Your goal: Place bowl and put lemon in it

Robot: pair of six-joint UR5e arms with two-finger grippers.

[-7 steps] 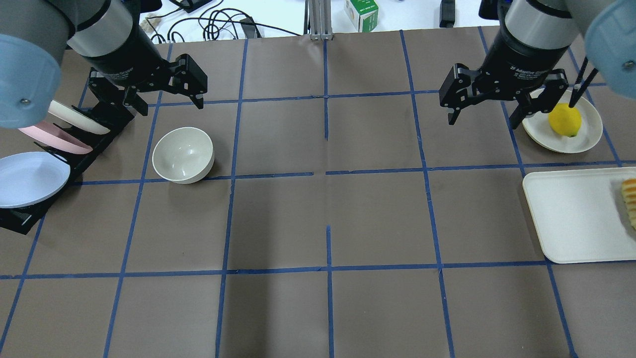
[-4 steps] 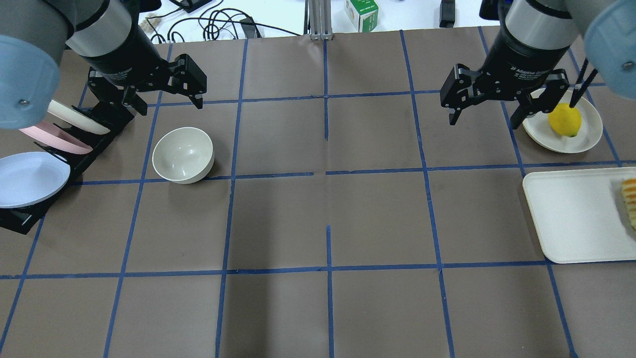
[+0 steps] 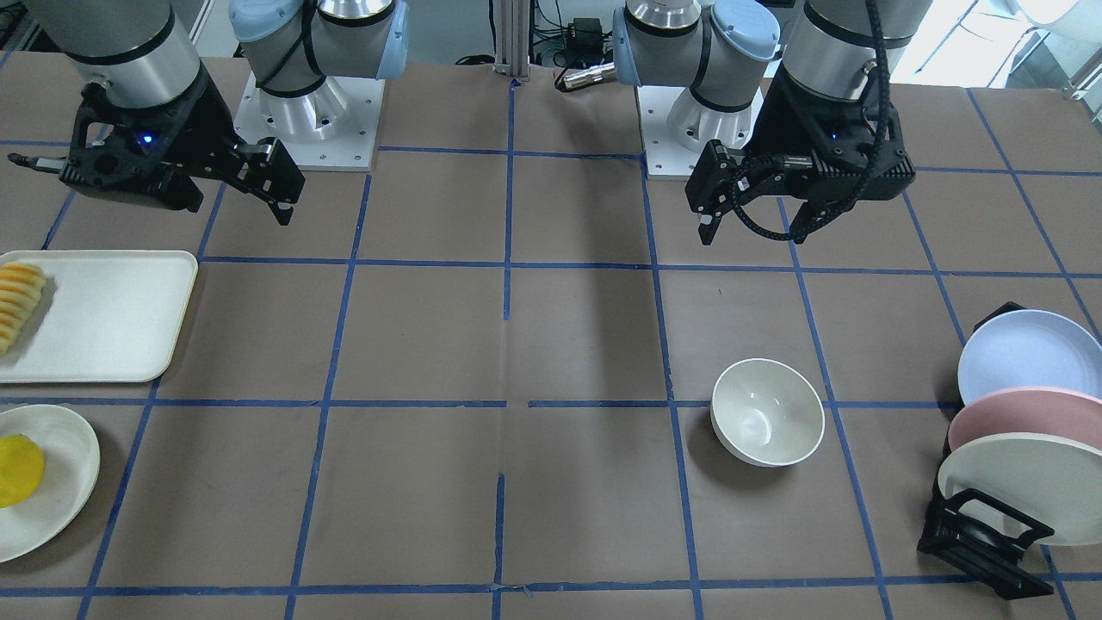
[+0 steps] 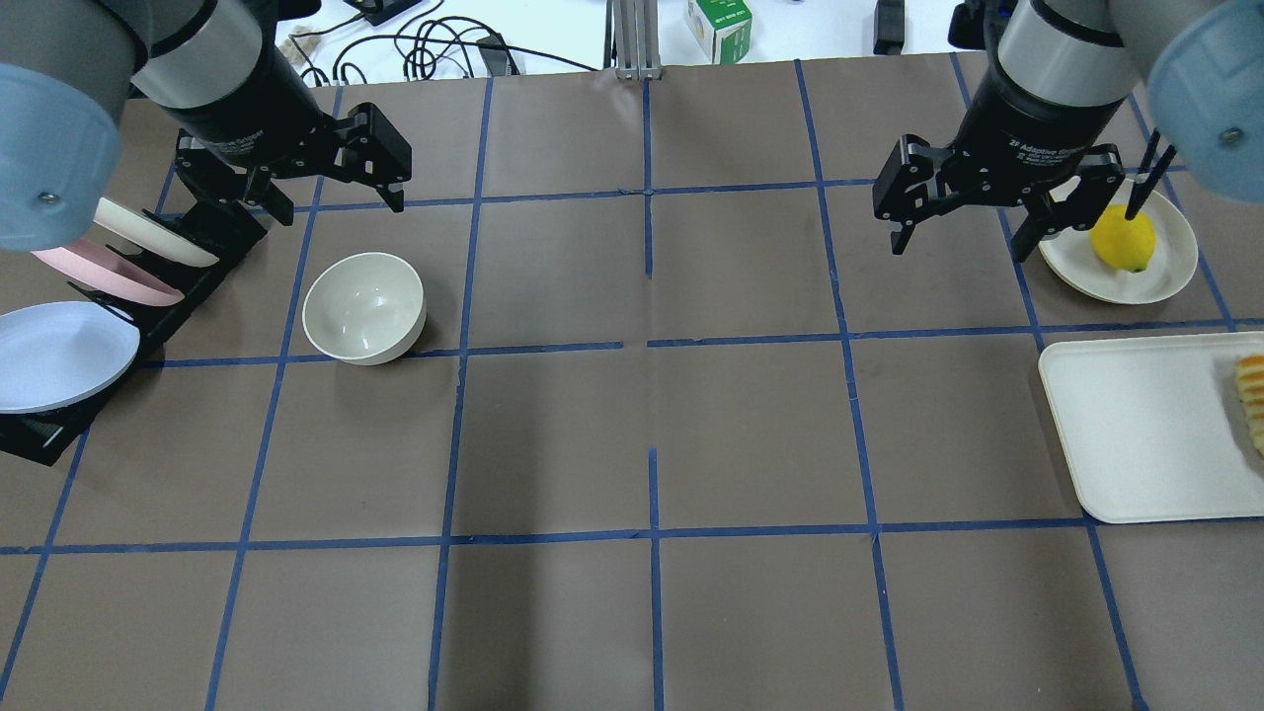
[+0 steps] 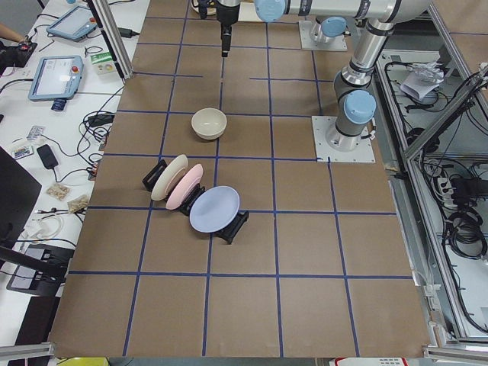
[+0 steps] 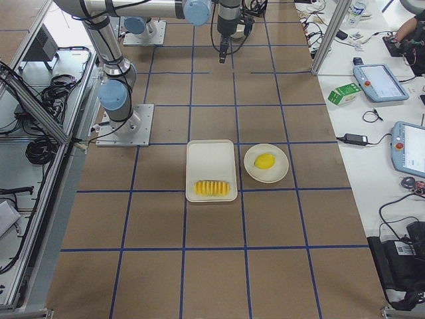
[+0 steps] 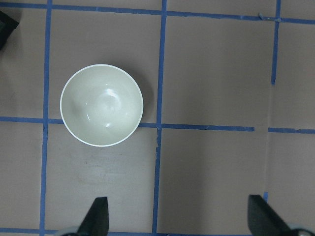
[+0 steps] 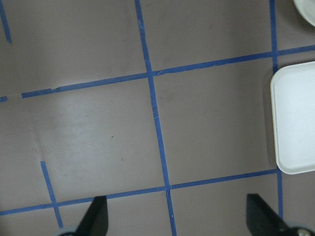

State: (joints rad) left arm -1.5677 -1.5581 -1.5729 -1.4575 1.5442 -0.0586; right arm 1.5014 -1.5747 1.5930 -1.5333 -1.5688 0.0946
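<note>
The off-white bowl stands upright and empty on the brown table, left of centre; it also shows in the front view and the left wrist view. The yellow lemon lies on a flat cream plate at the far right, and shows in the front view. My left gripper hangs open and empty above the table, just behind the bowl. My right gripper hangs open and empty, left of the lemon's plate. Open fingertips show in both wrist views.
A black rack with blue, pink and cream plates stands left of the bowl. A rectangular cream tray with a row of orange-yellow slices lies in front of the lemon's plate. Cables and a green carton lie beyond the far edge.
Both arms have shifted only slightly; the right wrist has edged a little to the view's left. The bowl and the lemon have not moved. Both grippers stay open.
</note>
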